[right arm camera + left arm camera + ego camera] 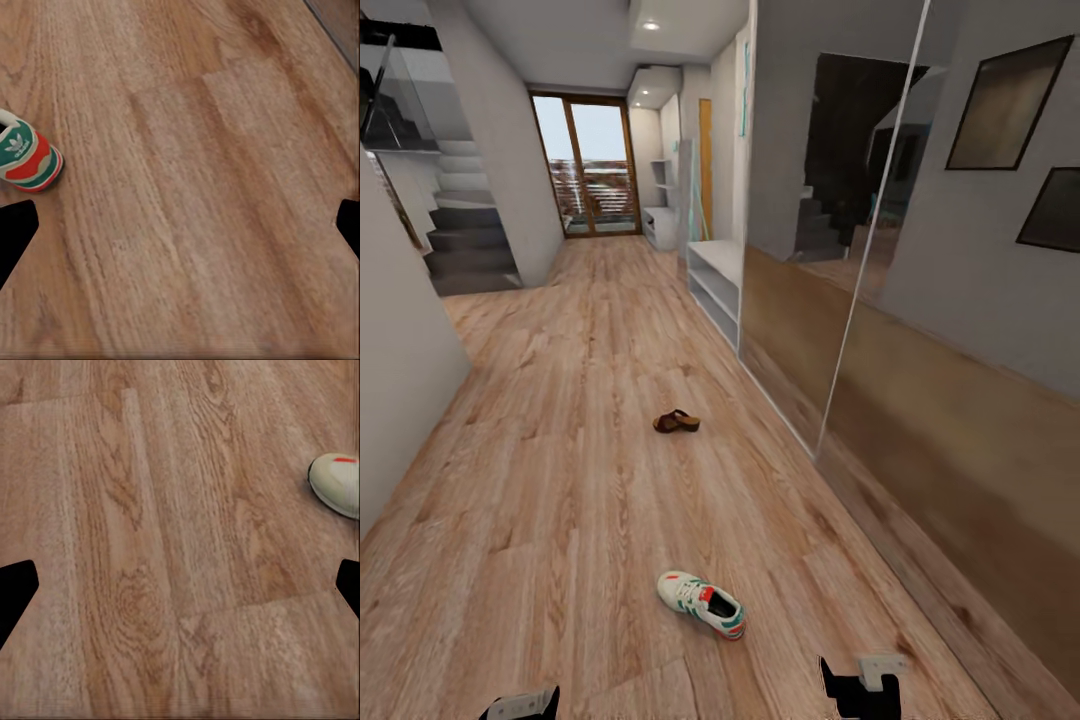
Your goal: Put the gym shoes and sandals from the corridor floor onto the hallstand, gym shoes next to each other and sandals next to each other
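Looking down the corridor from the head camera, one gym shoe (701, 604) is lying on the corridor floor (560, 450) at about six o'clock in the frame, toe pointing toward ten o'clock and heel toward four. Further up the hall, just below centre, one sandal (676, 422) is sitting alone on the planks, well apart from the sneaker. The hallstand (716, 285) is standing against the mirrored wall (840, 300) at roughly one o'clock, its low open shelves facing the walkway, with a glass door (588, 165) glowing at the far end and stairs (465, 240) off at ten o'clock.

The left gripper (520, 705) is peeking in at seven o'clock and the right gripper (865, 685) at five, both hanging above bare floor. The left wrist camera is catching the sneaker's white toe at three o'clock, jaws spread wide and holding nothing. The right wrist camera is showing the shoe's heel at nine o'clock, jaws likewise spread wide, nothing between them.
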Robot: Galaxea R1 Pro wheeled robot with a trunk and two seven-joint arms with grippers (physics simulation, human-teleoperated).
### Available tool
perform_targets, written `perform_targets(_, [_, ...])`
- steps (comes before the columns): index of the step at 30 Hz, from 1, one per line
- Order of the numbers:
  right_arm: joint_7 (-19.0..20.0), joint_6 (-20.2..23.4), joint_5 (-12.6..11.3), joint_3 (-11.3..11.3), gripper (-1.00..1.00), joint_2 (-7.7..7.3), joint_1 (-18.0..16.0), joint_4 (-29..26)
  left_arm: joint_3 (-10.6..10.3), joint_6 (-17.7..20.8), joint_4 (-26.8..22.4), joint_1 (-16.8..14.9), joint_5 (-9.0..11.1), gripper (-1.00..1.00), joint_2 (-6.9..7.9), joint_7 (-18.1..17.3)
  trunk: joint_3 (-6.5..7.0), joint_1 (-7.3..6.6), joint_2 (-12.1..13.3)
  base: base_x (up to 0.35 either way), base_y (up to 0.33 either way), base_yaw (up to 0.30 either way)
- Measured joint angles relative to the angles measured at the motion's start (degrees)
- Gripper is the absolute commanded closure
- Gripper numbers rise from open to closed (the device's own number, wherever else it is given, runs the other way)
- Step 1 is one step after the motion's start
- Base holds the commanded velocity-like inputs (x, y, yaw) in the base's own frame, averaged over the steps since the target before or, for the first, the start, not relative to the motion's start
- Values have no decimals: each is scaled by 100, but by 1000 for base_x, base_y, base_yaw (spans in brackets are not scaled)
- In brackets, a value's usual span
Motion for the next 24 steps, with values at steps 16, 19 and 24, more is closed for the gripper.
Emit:
perform_targets(16, [0,-1,6,5,-100,4,-1,2,2,-3,-9,2,1,-100,0,0,0,-1,0,-9,-266,139])
perform_targets(19, [0,2,7,4,-100,3,-1,1,2,-4,-7,4,1,-100,1,0,0,-1,0,56,-269,264])
perform_targets(24, [0,0,8,3,-100,5,-2,4,2,-3,-7,1,1,-100,1,0,0,-2,0,108,-264,271])
